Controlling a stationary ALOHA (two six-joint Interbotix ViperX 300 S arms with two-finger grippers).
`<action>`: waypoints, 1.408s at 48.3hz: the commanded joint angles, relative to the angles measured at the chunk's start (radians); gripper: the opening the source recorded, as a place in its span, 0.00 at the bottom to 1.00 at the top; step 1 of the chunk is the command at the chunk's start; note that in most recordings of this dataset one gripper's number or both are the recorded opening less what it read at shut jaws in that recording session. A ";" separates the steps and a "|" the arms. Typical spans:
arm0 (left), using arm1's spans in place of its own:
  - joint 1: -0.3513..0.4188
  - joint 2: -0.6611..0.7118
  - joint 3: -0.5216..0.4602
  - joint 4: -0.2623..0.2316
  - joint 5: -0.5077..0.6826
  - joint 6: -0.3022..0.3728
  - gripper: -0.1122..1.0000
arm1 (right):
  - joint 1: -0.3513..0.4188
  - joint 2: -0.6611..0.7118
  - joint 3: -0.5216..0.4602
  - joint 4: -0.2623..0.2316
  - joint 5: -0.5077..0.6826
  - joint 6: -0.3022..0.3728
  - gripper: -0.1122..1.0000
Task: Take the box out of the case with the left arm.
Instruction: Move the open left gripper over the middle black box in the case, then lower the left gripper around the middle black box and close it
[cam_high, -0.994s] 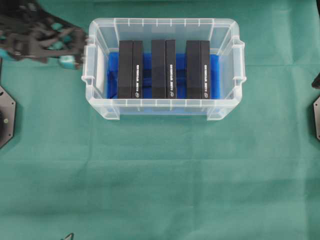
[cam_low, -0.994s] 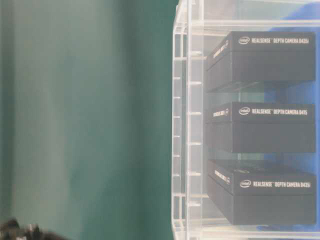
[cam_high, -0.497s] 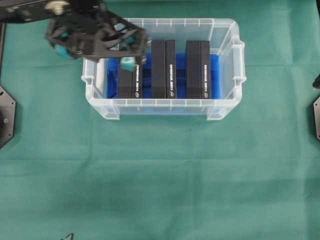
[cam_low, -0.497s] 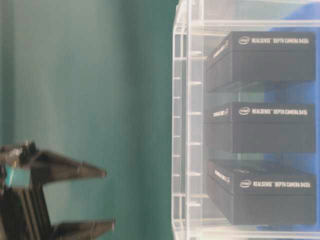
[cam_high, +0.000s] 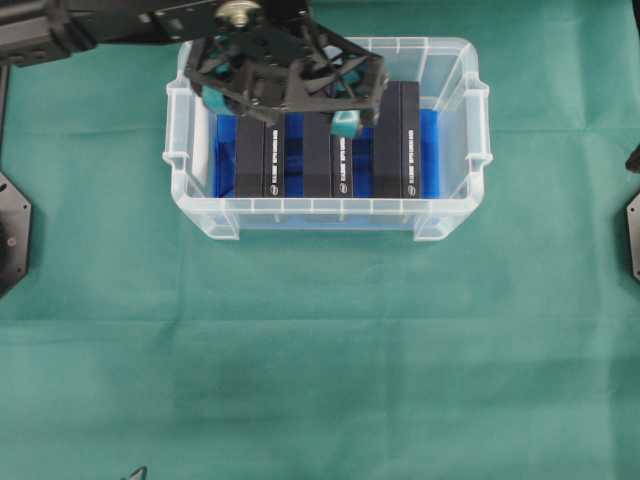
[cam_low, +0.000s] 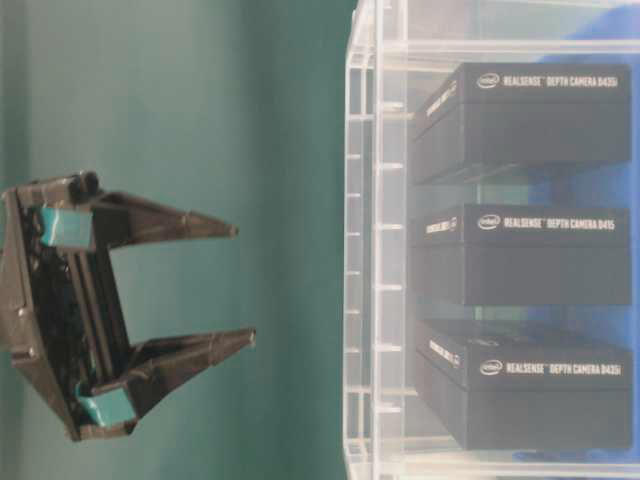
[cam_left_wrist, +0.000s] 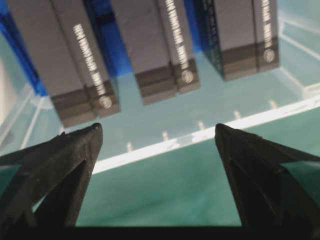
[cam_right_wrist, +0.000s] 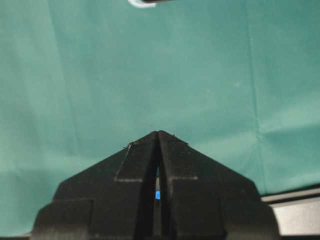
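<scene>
Spread wide, the left gripper (cam_high: 290, 100) hangs over the far left part of the case (cam_high: 452, 215), holding nothing. Seen from overhead, its black lattice frame covers the far ends of the left box (cam_high: 260, 160) and the middle box (cam_high: 328, 160), and one teal finger pad (cam_high: 345, 124) shows over the middle box. From table level the gripper (cam_low: 240, 285) stands apart from the case's clear wall (cam_low: 375, 250), its two fingers (cam_low: 190, 222) pointing toward it with a broad gap between them.

Three black boxes stand on edge in a row on the blue sheet (cam_high: 428, 150) inside the clear bin; the right box (cam_high: 397, 140) lies clear of the gripper. Their labels read RealSense Depth Camera D435i, except the middle one, which reads D415. In the left wrist view the boxes (cam_left_wrist: 165, 45) lie beyond the fingertips, with the case's near rim (cam_left_wrist: 210, 135) crossing between.

Pressed together over bare green cloth (cam_right_wrist: 150, 65), the right gripper (cam_right_wrist: 158, 134) holds nothing.
</scene>
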 joint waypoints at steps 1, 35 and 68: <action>-0.002 -0.006 -0.044 -0.003 0.003 0.000 0.98 | -0.002 0.000 -0.015 -0.003 -0.002 0.003 0.10; -0.005 0.029 -0.054 -0.002 -0.005 -0.046 0.98 | -0.002 0.000 -0.014 -0.003 -0.005 0.003 0.10; 0.014 0.037 -0.054 -0.002 -0.011 -0.041 0.98 | -0.002 0.002 -0.009 -0.003 -0.006 0.003 0.10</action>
